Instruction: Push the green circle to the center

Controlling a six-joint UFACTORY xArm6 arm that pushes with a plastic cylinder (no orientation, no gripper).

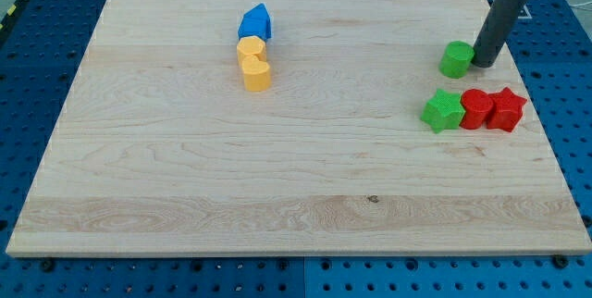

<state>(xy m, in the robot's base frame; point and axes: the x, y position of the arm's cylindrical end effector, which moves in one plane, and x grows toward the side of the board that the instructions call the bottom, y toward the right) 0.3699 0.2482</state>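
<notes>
The green circle point(455, 59) lies near the board's right edge, in the upper right of the view. My tip point(484, 61) rests on the board right beside the circle's right side, touching it or nearly so. The dark rod rises from there to the view's top right. A green star point(443, 111) lies just below the circle.
A red block point(476, 108) and a red star point(506, 109) sit in a row to the right of the green star. A blue block point(254, 23) and two yellow blocks point(251, 49) point(256, 72) form a column in the upper middle-left. The wooden board point(296, 178) ends close to the right of the red star.
</notes>
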